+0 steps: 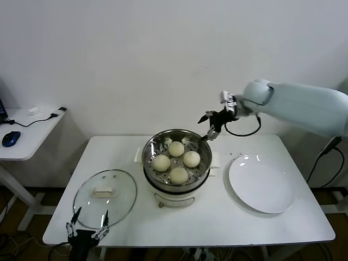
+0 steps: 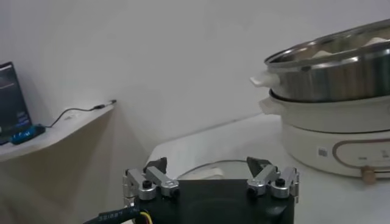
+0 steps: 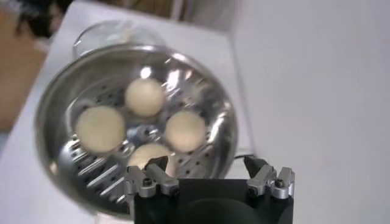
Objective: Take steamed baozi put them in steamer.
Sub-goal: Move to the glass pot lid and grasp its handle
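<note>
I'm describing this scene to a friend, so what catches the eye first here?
Four pale buns sit in the shiny steamer at the table's middle. The right gripper hovers open just behind it, over the far rim. An empty white plate lies to its right, a glass lid to its left.

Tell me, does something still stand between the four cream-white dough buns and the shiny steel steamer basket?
Nothing visible does. All four cream-white buns already lie inside the shiny steel steamer basket. The flat white plate is bare, and the round glass lid lies aside on the table.
</note>
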Action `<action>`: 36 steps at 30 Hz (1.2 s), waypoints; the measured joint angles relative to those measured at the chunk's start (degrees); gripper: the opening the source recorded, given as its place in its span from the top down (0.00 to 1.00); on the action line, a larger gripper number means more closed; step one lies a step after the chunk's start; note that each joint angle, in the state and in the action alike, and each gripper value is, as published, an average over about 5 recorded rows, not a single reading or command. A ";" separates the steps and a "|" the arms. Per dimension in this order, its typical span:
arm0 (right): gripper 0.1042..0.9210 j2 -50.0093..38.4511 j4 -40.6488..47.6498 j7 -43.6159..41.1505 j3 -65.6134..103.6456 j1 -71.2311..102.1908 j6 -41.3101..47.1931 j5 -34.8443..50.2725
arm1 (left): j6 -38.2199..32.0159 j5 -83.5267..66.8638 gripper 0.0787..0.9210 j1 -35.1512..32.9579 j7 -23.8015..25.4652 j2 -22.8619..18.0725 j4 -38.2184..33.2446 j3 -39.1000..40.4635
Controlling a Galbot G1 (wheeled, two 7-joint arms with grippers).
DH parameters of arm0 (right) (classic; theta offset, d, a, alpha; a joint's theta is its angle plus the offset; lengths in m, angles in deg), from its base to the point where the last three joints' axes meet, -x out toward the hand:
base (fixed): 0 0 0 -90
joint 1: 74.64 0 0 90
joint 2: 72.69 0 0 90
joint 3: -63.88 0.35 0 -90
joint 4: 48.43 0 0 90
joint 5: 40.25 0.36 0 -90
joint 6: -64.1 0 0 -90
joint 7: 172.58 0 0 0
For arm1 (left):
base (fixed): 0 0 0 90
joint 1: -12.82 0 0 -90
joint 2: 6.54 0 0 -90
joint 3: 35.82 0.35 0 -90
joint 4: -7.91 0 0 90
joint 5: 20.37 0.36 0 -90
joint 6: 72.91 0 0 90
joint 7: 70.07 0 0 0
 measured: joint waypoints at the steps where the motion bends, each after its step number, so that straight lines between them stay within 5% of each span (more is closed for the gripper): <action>1: 0.12 -1.58 -0.73 1.83 1.97 1.71 -0.89 -0.15 | 0.04 0.20 0.12 0.06 -0.02 -0.04 -0.02 0.00; 17: 0.12 -16.52 -11.84 21.83 50.64 45.01 -7.25 -6.96 | 1.59 7.40 0.12 3.04 0.86 -0.52 -2.69 -2.11; 36: 0.12 -3.84 -20.15 26.96 104.23 92.00 -4.18 -21.36 | -0.79 54.50 0.12 7.57 -1.11 2.07 1.01 -3.82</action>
